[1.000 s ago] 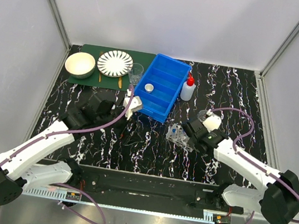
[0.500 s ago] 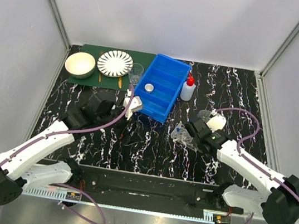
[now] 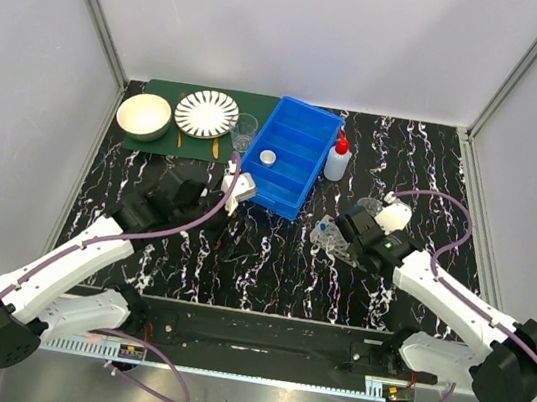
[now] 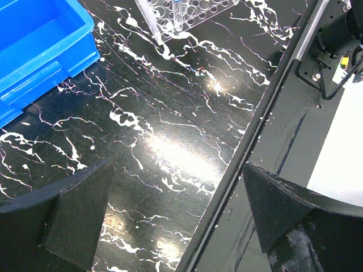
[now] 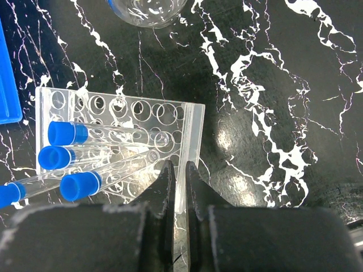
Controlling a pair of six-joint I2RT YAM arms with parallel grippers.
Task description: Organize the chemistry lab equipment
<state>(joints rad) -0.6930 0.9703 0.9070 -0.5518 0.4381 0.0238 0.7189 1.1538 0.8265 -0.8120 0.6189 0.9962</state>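
My right gripper (image 5: pixel 180 168) is shut on the side wall of the clear plastic tube rack (image 5: pixel 122 116), which holds several clear blue-capped tubes (image 5: pixel 62 132) lying at a slant. From above, the rack (image 3: pixel 324 234) sits right of centre with the right gripper (image 3: pixel 346 235) at its right edge. My left gripper (image 3: pixel 240 195) hangs open and holds nothing (image 4: pixel 181 209) beside the blue bin's front corner. The white red-nozzled squeeze bottle (image 3: pixel 337 160) stands right of the bin. A small clear beaker (image 3: pixel 245 131) stands left of the bin. A small round lid (image 3: pixel 268 158) lies inside the bin.
The big blue compartmented bin (image 3: pixel 302 135) stands at back centre. A cream bowl (image 3: pixel 144 115) and striped plate (image 3: pixel 207 113) rest on a green mat (image 3: pixel 156 141) at back left. A clear round glass piece (image 5: pixel 148 11) lies just beyond the rack. The table's near rail (image 4: pixel 272 90) shows under the left gripper.
My right arm has shifted a little to the right and back, taking the rack with it. The left arm has not moved.
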